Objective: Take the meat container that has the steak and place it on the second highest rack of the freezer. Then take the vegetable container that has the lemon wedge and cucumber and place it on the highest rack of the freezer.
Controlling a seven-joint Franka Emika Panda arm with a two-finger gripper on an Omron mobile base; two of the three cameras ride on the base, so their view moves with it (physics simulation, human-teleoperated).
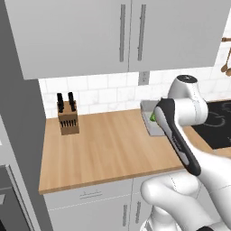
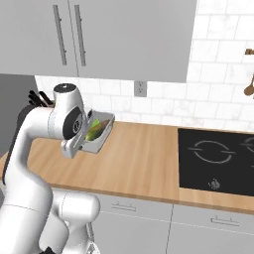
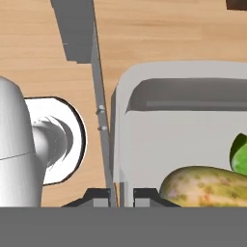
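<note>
The vegetable container (image 3: 164,125) is a grey tray holding the lemon wedge and cucumber, a mottled yellow-green piece (image 3: 207,185) and a bright green piece (image 3: 239,154). My gripper (image 3: 120,195) is shut on the tray's near wall, with one fingertip (image 3: 99,197) outside and one inside. In the base views the tray (image 2: 101,133) (image 1: 149,118) hangs tilted at the end of my arm, a little above the wooden counter (image 1: 103,149). A tall oven cabinet's grey side (image 1: 18,135) stands at the counter's left end, with the freezer out of view. The meat container and steak are out of view.
A wooden knife block (image 1: 67,117) stands at the back left of the counter. A black cooktop (image 2: 218,158) lies to the right. Grey wall cabinets (image 1: 126,31) hang overhead, and a wall outlet (image 2: 140,88) sits on the tiled backsplash.
</note>
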